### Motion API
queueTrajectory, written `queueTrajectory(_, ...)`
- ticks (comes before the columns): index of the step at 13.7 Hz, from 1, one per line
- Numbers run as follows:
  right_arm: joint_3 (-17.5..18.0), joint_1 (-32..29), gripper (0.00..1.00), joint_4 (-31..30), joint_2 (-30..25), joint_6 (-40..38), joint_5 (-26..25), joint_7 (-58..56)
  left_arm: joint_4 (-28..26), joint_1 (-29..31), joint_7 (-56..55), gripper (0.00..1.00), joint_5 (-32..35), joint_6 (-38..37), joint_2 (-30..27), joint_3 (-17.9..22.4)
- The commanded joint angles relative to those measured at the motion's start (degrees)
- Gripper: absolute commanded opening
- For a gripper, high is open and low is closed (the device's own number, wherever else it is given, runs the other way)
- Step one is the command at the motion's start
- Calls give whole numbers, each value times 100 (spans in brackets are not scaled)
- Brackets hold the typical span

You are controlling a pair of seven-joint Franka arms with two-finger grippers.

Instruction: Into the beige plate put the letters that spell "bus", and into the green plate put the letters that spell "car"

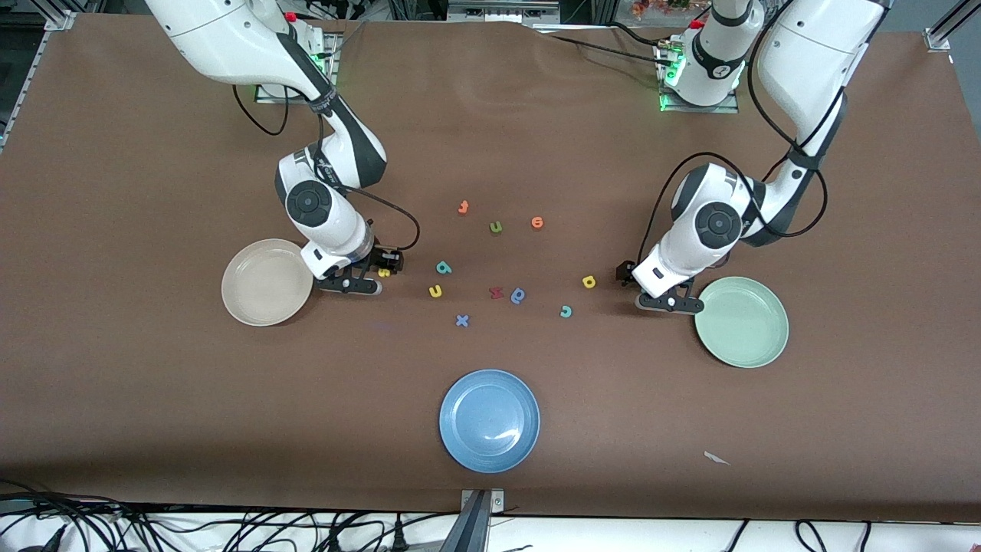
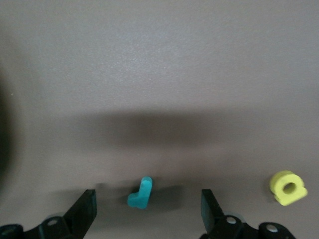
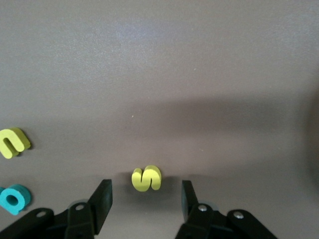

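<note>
Nearest you sat the blue plate (image 1: 489,420), while your right gripper (image 3: 144,199) straddled the s (image 3: 146,178) beside the beige plate (image 1: 266,281), jaws unclenched, your left gripper (image 2: 148,211) gaped around the r (image 2: 141,193) near the green plate (image 1: 742,321); next, I'd judge, close both.

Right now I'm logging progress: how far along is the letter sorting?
Nothing is done: the beige plate and green plate hold no letters. In hand: the right claw straddles the yellow s, not yet gripping; the left claw, open, brackets the teal r. All twelve letters remain.
</note>
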Motion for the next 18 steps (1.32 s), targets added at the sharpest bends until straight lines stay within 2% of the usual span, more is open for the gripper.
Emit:
queueTrajectory(1, 4, -4, 63, -64, 97, 289, -139, 122, 18, -22, -475, 91, 518, 56, 67, 0)
queueTrajectory(3, 3, 14, 62, -64, 106, 299, -131, 122, 9, -40, -572, 86, 528, -5, 58, -9)
queueTrajectory(5, -5, 14, 52, -64, 132, 307, -140, 122, -17, -66, -730, 77, 536, -23, 49, -9)
queueTrajectory(8, -5, 23, 41, -55, 247, 457, -148, 113, -44, -92, -774, 55, 536, -23, 23, -9)
queueTrajectory(10, -5, 23, 20, -38, 221, 448, -148, 87, -44, -92, -775, 41, 536, -23, 32, -9)
queueTrajectory(12, -14, 23, 16, -20, 168, 422, -157, 52, -18, -75, -766, 30, 536, -15, 40, -9)
queueTrajectory(14, -119, 14, 16, -11, -42, 308, -175, -80, 9, -57, -766, 22, 536, -15, 67, -9)
queueTrajectory(18, -864, -4, 16, 112, -604, -789, -175, -1649, 17, -40, -748, 12, 572, 20, 67, 0)
